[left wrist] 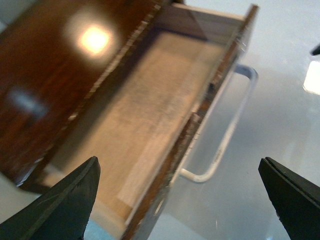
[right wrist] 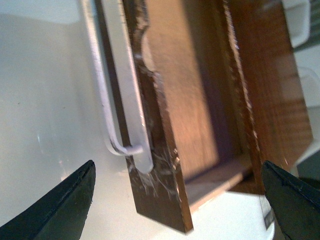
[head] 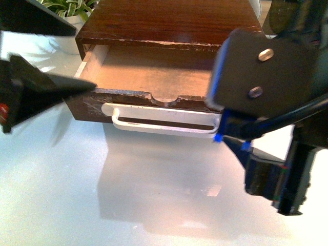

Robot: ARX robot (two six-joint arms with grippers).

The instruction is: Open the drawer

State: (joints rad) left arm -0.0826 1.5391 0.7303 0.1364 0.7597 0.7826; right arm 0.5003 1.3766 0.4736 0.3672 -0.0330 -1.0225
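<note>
The dark brown drawer (head: 154, 72) stands pulled out of its cabinet (head: 169, 20), with its pale interior showing. Its front edge has a semicircular notch and whitish scuffs, and a wide white bar handle (head: 164, 125) runs across it. My left gripper (left wrist: 177, 160) is open and empty above the drawer's left end (left wrist: 140, 115), near one end of the handle (left wrist: 235, 115). My right gripper (right wrist: 177, 165) is open and empty above the other end of the drawer (right wrist: 155, 150) and handle (right wrist: 100, 90). Neither gripper touches the drawer. My right arm (head: 266, 66) hides the drawer's right corner in the front view.
The cabinet sits on a glossy white table (head: 154, 195). A potted plant (head: 66, 7) stands behind the cabinet's left corner. A white container (right wrist: 300, 20) shows beside the cabinet in the right wrist view.
</note>
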